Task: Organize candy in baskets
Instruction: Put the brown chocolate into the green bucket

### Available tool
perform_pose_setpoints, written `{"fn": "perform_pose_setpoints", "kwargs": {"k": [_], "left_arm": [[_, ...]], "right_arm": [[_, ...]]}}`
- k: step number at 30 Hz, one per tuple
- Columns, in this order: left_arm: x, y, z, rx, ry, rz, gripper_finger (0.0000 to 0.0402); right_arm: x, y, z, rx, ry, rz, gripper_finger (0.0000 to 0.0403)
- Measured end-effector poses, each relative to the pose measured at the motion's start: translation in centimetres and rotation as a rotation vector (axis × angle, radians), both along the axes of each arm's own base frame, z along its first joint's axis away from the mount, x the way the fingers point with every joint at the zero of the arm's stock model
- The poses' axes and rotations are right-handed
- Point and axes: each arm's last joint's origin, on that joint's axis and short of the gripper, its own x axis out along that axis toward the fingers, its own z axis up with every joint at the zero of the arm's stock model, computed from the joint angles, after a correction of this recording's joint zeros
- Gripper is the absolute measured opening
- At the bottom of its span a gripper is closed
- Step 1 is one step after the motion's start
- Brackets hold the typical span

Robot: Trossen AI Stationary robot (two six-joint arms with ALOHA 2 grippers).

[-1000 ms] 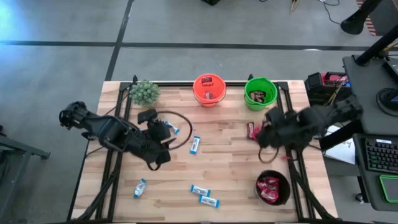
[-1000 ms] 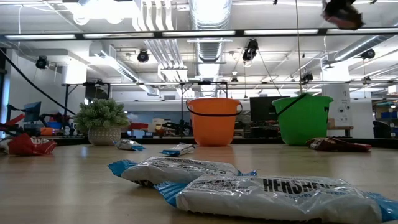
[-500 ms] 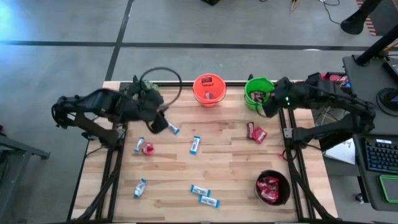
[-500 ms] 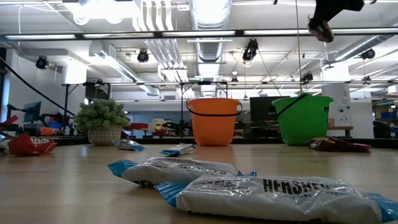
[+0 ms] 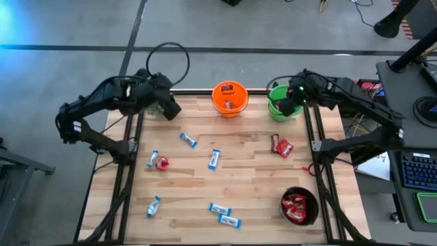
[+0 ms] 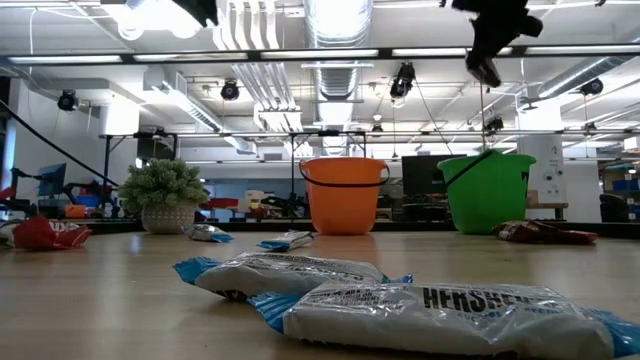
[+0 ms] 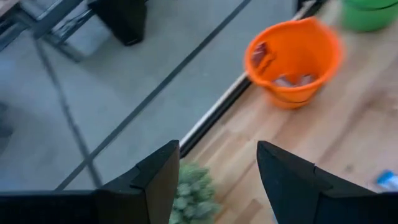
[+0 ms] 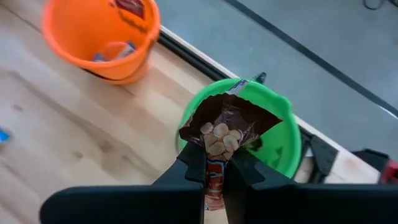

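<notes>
My right gripper [image 8: 214, 167] is shut on a dark brown candy packet [image 8: 227, 126] above the green basket [image 8: 283, 146], at the table's far right [image 5: 284, 104]. My left gripper [image 7: 217, 169] stands open and empty above the potted plant [image 7: 194, 194] at the far left corner [image 5: 167, 106]. The orange basket [image 5: 230, 98] stands at the far edge, with candy inside. The black basket [image 5: 299, 207], near right, holds red packets. Blue-and-white bars [image 5: 214, 158] and red packets [image 5: 281, 145] lie loose on the table. My right gripper pinches the brown packet by its near end [image 8: 214, 158] between the two fingers. The fingers slant down toward the far edge. The packet sticks out beyond the fingertips, lifted clear, over the green basket's opening.
More blue-and-white bars lie near the front edge [image 5: 224, 214] and at the near left [image 5: 153, 206]. A red packet [image 5: 162, 162] lies at the left. Metal frame rails run along the table's left and right sides. A desk with a keyboard [image 5: 416, 167] stands right of the table.
My right gripper has swung from the table's right middle toward the far edge, rising a little, and now holds the brown packet over the green basket. My left gripper has swung from the left middle to the far left corner, over the plant, still open.
</notes>
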Motion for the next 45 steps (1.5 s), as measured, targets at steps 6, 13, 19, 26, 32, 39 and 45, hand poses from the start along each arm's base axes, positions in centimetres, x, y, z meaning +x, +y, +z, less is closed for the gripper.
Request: {"fn": "perform_pose_setpoints", "kwargs": {"k": [6, 13, 19, 26, 32, 39, 45], "left_arm": [[-0.9, 1.6, -0.4, 0.001, 0.064, 0.091, 0.0197], [-0.1, 2.2, -0.9, 0.030, 0.092, 0.129, 0.0197], [2.3, 3.0, -2.5, 0.016, 0.163, 0.142, 0.0197], [3.9, 5.9, -4.5, 0.034, 0.356, 0.157, 0.0197], [3.1, 7.2, -4.3, 0.027, 0.356, 0.207, 0.0197], [1.9, 7.0, -1.2, 0.063, 0.251, 0.217, 0.0197], [0.7, 6.4, 2.1, 0.099, 0.153, 0.216, 0.0197]], "right_arm": [[0.9, -2.7, -1.2, 0.009, 0.088, -0.044, 0.0013], [0.8, -5.4, -2.3, 0.034, 0.156, -0.118, 0.0013], [-0.3, -6.9, -2.5, 0.056, 0.140, -0.218, 0.0013], [-1.0, -8.2, -2.5, 0.083, 0.083, -0.265, 0.0013], [-0.9, -9.1, -2.5, 0.093, 0.030, -0.230, 0.0013], [-0.7, -9.8, -3.1, 0.173, 0.004, -0.185, 0.0047], [-0.3, -10.2, -3.6, 0.184, 0.023, -0.185, 0.0104]]}}
